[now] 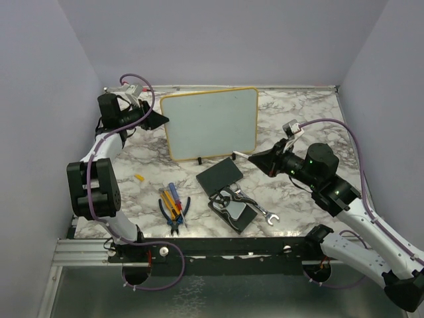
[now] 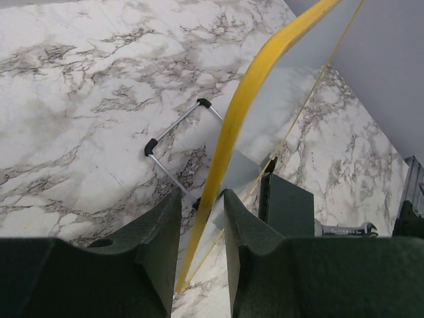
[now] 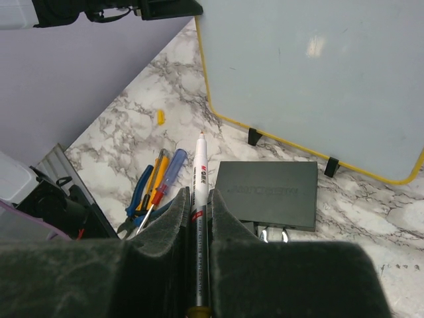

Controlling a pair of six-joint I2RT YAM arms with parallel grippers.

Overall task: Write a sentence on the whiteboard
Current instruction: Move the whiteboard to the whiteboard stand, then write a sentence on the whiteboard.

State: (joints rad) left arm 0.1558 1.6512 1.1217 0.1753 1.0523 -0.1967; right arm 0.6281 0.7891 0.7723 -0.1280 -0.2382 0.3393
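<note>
The whiteboard (image 1: 211, 122) stands tilted at the back of the marble table, white with a yellow frame (image 2: 248, 86) and black feet. Its face (image 3: 311, 73) is blank; the sentence does not show on it. My left gripper (image 1: 161, 120) is at the board's left edge. Its jaws are open on either side of the yellow frame, with a slit of table showing beside the left finger (image 2: 162, 232). My right gripper (image 1: 255, 158) is in front of the board's lower right corner, shut on a white marker pen (image 3: 201, 165) whose tip points left, apart from the board.
A flat black pad (image 1: 218, 177) lies in front of the board. Behind the board is its wire stand (image 2: 175, 129). Screwdrivers and blue pliers (image 1: 173, 204) lie near left. A black case (image 1: 233, 211) and a wrench (image 1: 262, 212) lie near centre. A small yellow cap (image 1: 139, 177) lies left.
</note>
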